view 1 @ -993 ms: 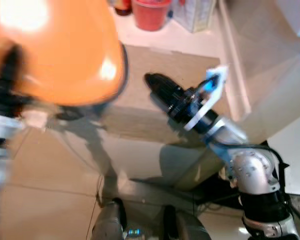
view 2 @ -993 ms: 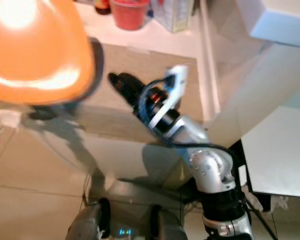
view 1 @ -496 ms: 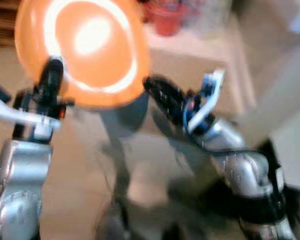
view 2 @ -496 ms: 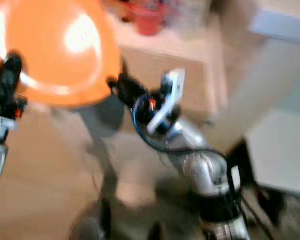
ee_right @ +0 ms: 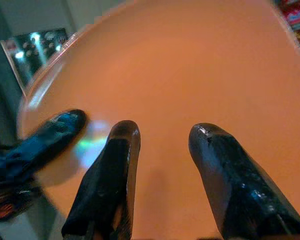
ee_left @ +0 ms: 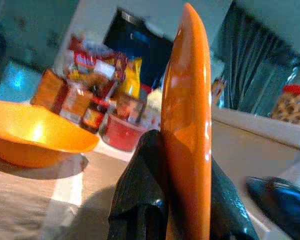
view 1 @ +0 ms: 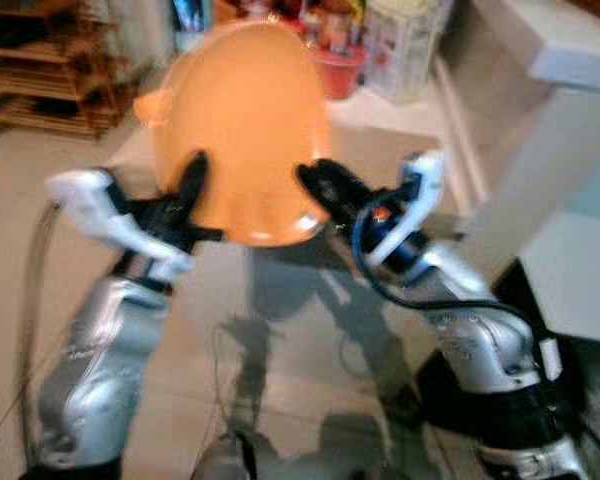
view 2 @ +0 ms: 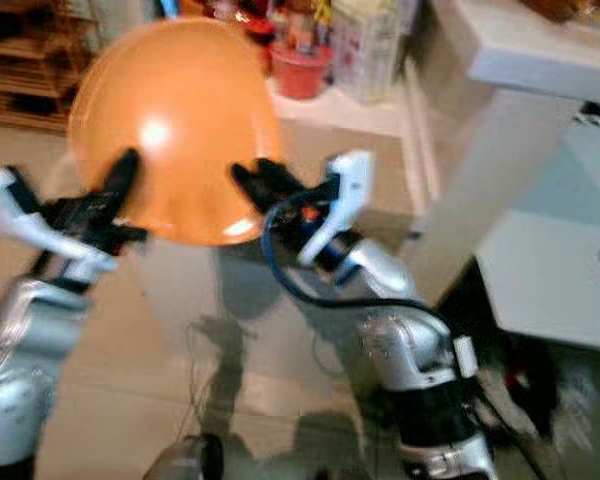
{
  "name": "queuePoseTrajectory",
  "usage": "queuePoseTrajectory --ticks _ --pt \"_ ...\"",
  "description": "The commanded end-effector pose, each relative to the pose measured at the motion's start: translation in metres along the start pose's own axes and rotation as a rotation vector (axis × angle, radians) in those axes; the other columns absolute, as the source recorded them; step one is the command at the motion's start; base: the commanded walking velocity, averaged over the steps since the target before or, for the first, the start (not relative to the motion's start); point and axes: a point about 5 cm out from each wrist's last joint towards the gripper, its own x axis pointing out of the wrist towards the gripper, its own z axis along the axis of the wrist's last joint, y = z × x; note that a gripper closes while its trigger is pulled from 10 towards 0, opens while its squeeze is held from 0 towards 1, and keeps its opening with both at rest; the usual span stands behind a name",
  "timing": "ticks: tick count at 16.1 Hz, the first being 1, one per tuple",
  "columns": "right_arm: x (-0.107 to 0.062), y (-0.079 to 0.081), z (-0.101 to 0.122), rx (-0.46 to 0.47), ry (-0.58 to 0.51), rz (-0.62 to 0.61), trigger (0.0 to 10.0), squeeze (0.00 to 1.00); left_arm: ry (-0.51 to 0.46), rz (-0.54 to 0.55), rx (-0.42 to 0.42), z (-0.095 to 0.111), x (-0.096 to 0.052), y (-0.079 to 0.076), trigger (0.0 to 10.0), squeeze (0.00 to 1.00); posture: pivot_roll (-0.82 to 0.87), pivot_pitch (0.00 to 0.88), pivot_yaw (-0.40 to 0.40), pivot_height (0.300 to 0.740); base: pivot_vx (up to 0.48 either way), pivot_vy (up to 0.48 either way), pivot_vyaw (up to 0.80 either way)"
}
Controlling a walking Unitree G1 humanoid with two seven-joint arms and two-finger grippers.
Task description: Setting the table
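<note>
Left eye view: orange plate held up on edge between both arms, above the floor; left gripper at its left rim, right gripper at its other side; red tub on the low ledge behind.
Left wrist view: jaws clamped on the plate's rim; second orange dish resting on a tabletop beyond, jars and packets behind it.
Right wrist view: jaws spread apart, fingers just before the plate's face, contact unclear.
</note>
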Motion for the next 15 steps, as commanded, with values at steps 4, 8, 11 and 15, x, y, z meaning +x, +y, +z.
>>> queuePoseTrajectory --ticks 4,8,11,15 --pt "-0.002 -0.008 0.002 -0.058 0.013 -0.016 10.0 0.0 -0.02 -0.058 0.029 -0.002 0.004 -0.009 10.0 0.0 -0.08 0.037 -0.007 0.74 0.0 -0.468 0.0" --pt "-0.001 -0.011 0.003 -0.087 0.015 -0.035 10.0 0.0 -0.001 -0.068 0.036 -0.007 0.001 -0.009 10.0 0.0 -0.08 0.056 0.003 0.74 0.0 -0.469 0.0" --pt "-0.001 -0.021 -0.006 -0.155 0.06 -0.134 10.0 0.0 0.057 -0.044 0.039 -0.022 -0.008 -0.004 10.0 0.0 -0.09 0.074 0.01 0.74 0.0 -0.469 0.0" --pt "-0.009 -0.032 -0.018 -0.227 0.124 -0.241 10.0 0.0 0.124 -0.043 0.046 -0.036 -0.017 -0.003 10.0 0.0 -0.09 0.095 0.015 0.74 0.0 -0.467 0.0"
